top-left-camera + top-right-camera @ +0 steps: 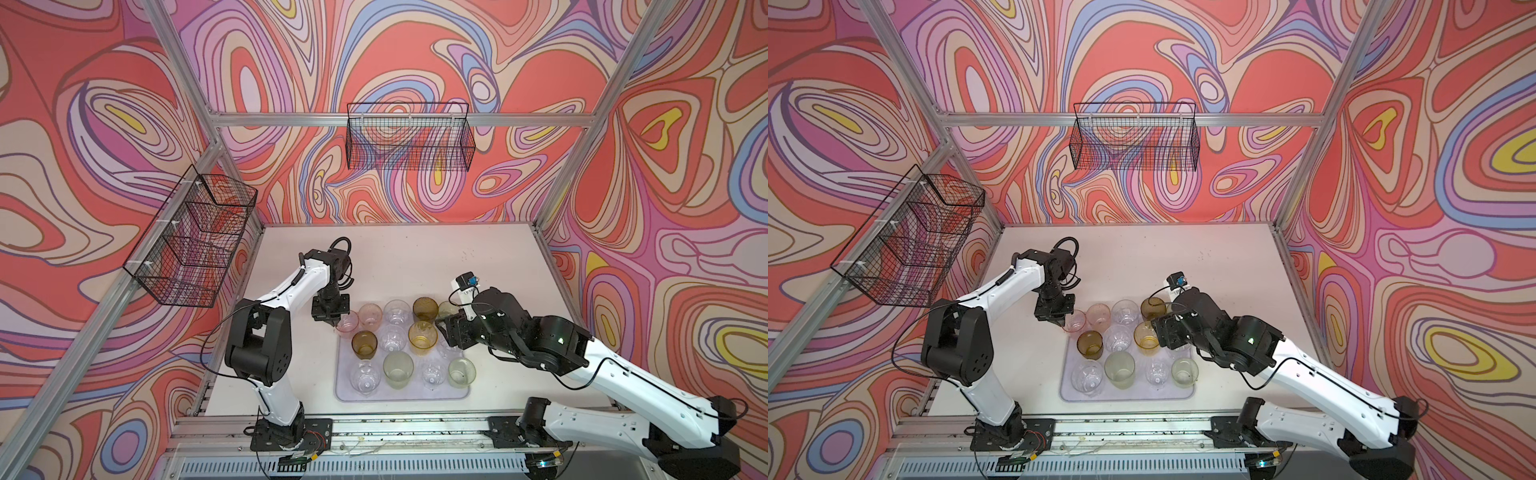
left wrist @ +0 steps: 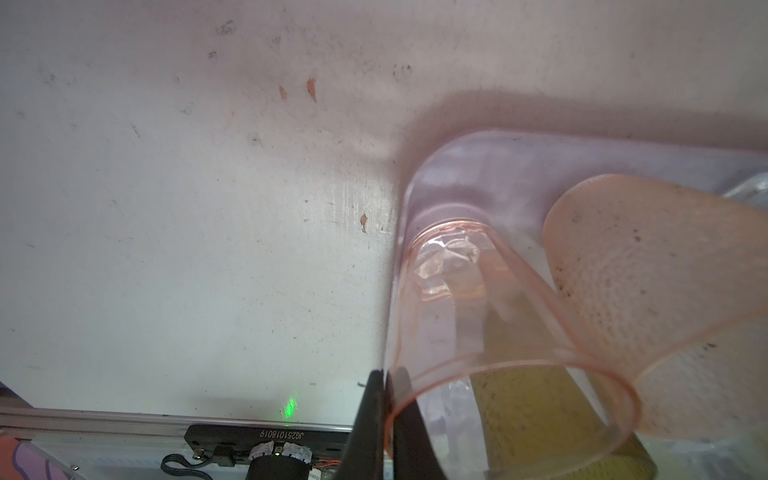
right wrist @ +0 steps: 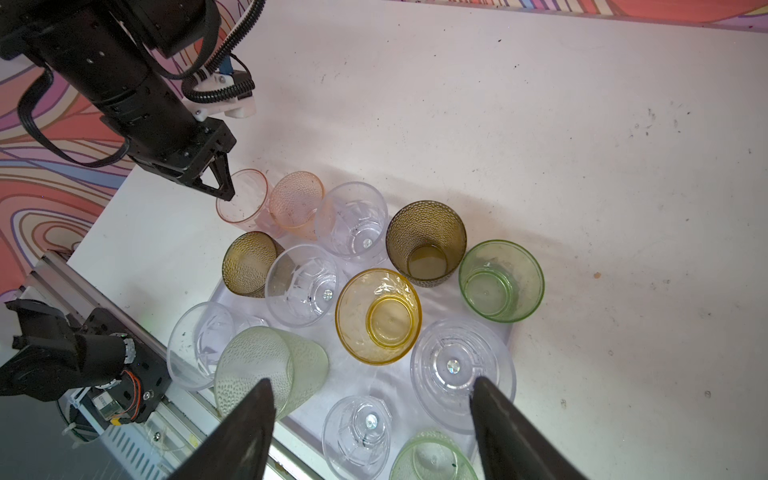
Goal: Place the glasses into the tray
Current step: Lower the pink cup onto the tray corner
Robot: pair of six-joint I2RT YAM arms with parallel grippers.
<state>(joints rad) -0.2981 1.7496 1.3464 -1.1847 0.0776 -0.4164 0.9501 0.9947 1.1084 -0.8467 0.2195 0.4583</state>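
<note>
The pale lilac tray (image 1: pixel 415 395) (image 1: pixel 1126 395) lies at the table's front middle and holds several glasses: clear, pale green, an amber one (image 1: pixel 422 337) and olive-brown ones (image 1: pixel 364 344). My left gripper (image 1: pixel 333 322) (image 1: pixel 1059 322) (image 2: pixel 384 382) is shut on the left rim of a smooth pink glass (image 1: pixel 348 325) (image 2: pixel 478 332) (image 3: pixel 243 199). That glass tilts, with its base in the tray's far left corner (image 2: pixel 478 166), beside a dimpled pink glass (image 2: pixel 644 270). My right gripper (image 1: pixel 441 326) (image 3: pixel 370 384) hangs open over the tray's right side, above clear glasses (image 3: pixel 457 365), and holds nothing.
A black wire basket (image 1: pixel 195 241) hangs on the left wall and another (image 1: pixel 409 137) on the back wall. Aluminium frame posts stand at the table's corners. A metal rail (image 1: pixel 374 432) with both arm bases runs along the front edge. A green glass (image 3: pixel 500 280) stands at the tray's far right.
</note>
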